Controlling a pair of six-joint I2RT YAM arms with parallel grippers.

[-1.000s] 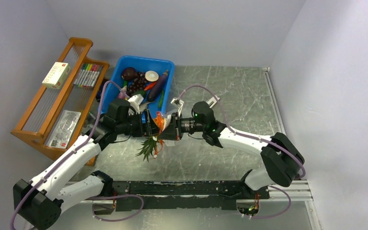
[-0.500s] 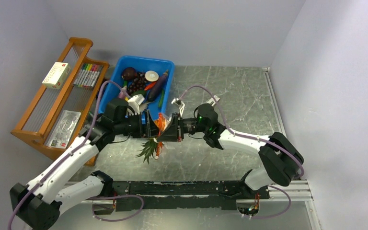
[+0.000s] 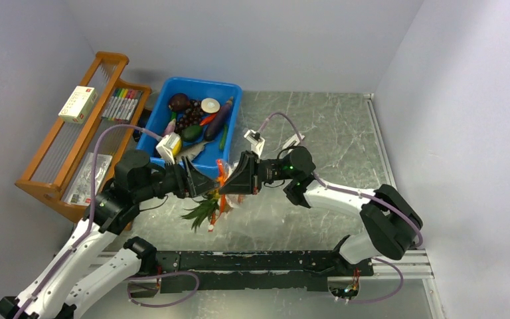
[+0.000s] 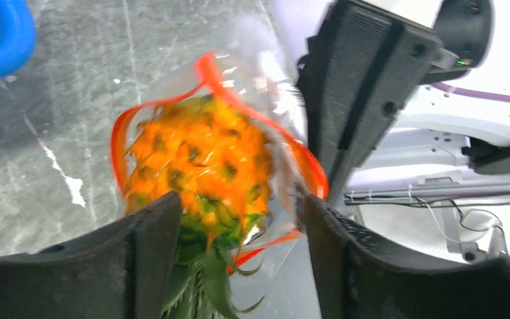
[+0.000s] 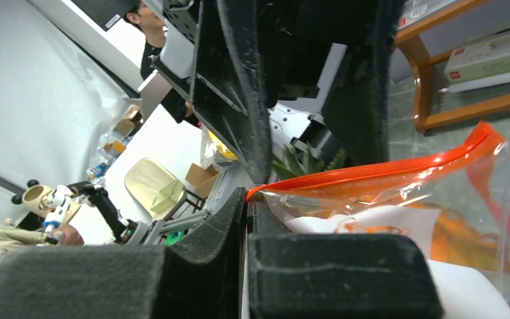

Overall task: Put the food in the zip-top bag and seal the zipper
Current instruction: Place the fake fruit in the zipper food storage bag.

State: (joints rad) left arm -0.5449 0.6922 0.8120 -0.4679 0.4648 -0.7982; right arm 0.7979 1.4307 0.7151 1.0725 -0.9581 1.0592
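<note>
This is looking like a robotics lab test cell. Blank pale walls are closing in a marbled grey table beyond the right gripper. A black mounting rail behind both grippers is carrying the arm bases. Off to the left gripper's left, a wooden rack is holding marker pens. Past the right fingers, the blurred wrist view is possibly showing cardboard boxes and a chair.

Both arms stretch inward, nearly tip to tip. The left gripper points toward three o'clock, jaws spread wide. The right gripper points toward nine o'clock, pinched tight.
</note>
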